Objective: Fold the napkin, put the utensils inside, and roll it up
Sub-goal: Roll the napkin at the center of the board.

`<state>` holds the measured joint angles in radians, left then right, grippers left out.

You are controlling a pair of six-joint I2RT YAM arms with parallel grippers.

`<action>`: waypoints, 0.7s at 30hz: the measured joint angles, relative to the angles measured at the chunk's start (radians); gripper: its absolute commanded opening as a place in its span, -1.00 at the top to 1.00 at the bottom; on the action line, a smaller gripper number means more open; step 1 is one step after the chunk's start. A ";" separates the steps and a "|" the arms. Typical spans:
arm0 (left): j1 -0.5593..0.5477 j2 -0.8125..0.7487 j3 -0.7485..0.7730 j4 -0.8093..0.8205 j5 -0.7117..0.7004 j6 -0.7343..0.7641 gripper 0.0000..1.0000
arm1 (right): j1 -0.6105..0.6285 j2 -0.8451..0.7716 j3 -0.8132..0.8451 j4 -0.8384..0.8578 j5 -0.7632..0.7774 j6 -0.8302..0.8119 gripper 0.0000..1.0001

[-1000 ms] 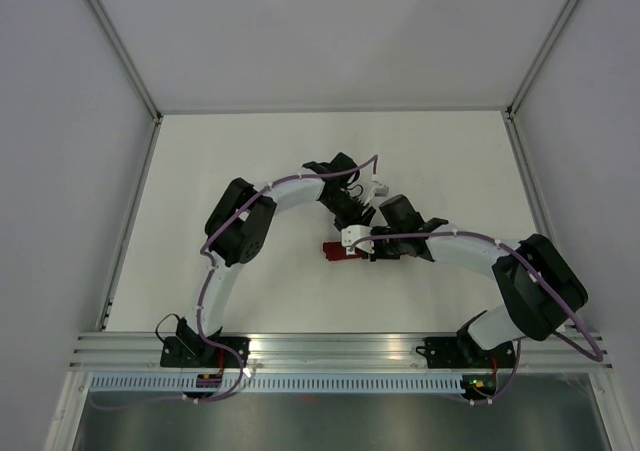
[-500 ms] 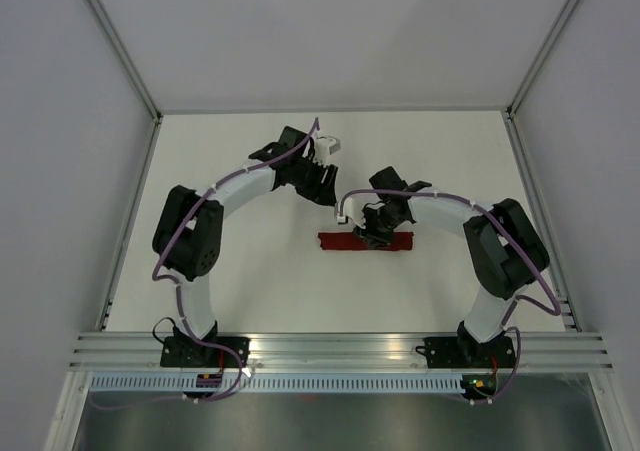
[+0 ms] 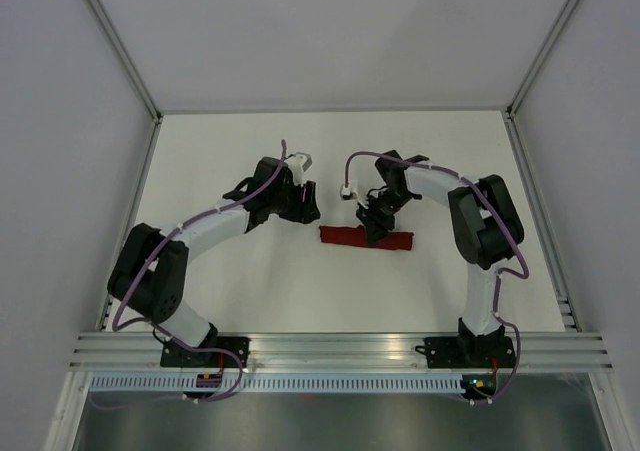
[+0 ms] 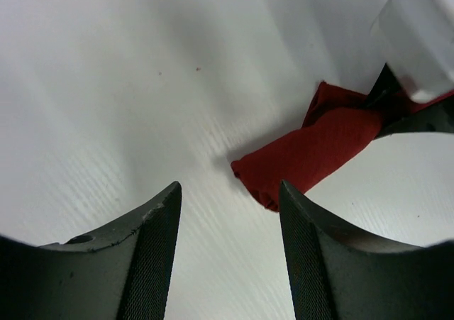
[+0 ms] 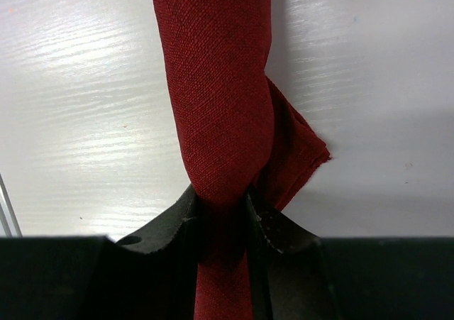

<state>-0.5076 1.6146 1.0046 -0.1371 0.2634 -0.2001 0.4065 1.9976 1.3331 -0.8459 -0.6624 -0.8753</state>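
Red cloth, the napkin (image 3: 345,236), lies as a tight narrow roll near the middle of the tabletop (image 3: 220,151) in the top view, its length running left to right. The right fingers (image 3: 378,223) come down on the roll a little right of its middle, the arm reaching in from the far side. The left fingers (image 3: 308,203) hang near the roll's left end, on its far side, apart from the cloth.

Left wrist view: the left fingers (image 4: 152,263) stand spread and released, with only bare tabletop between them. The napkin (image 4: 312,150) lies beyond the tips, its rolled end turned toward the camera and casting a shadow on the white surface. Farther along the roll the dark right fingers (image 4: 425,118) meet the cloth, under a white part (image 4: 418,36) of the right arm.

Right wrist view: the right fingers (image 5: 170,228) are clenched on the napkin (image 5: 220,86), one on each side, the roll pinched narrow between them. The roll runs straight away from the camera, resting on the tabletop. A loose corner (image 5: 301,157) of cloth sticks out to the right, just ahead of the fingers.
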 measured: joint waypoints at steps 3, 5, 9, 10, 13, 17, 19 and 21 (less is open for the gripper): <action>-0.013 -0.068 -0.085 0.051 -0.035 -0.017 -0.23 | -0.011 0.030 0.034 -0.037 -0.022 0.003 0.46; -0.039 -0.113 -0.130 0.080 -0.073 -0.019 -0.22 | -0.016 0.050 0.057 -0.063 -0.031 0.004 0.46; -0.142 -0.177 -0.184 0.161 -0.164 0.008 -0.27 | -0.023 0.089 0.105 -0.116 -0.048 0.004 0.46; -0.178 -0.191 -0.197 0.184 -0.193 0.023 -0.28 | -0.025 0.100 0.119 -0.132 -0.052 0.003 0.46; -0.278 -0.217 -0.227 0.251 -0.267 0.090 -0.31 | -0.031 0.130 0.155 -0.172 -0.067 0.000 0.46; -0.377 -0.223 -0.259 0.330 -0.343 0.201 -0.31 | -0.041 0.174 0.200 -0.231 -0.097 -0.004 0.46; -0.417 -0.223 -0.273 0.362 -0.376 0.267 -0.32 | -0.043 0.199 0.226 -0.269 -0.112 -0.008 0.46; -0.453 -0.221 -0.283 0.393 -0.400 0.332 -0.32 | -0.045 0.225 0.249 -0.310 -0.130 -0.014 0.46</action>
<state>-0.9604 1.3937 0.7212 0.2558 -0.1368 0.1318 0.3614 2.2223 1.5818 -1.1561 -0.7925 -0.8898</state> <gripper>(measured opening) 0.656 0.330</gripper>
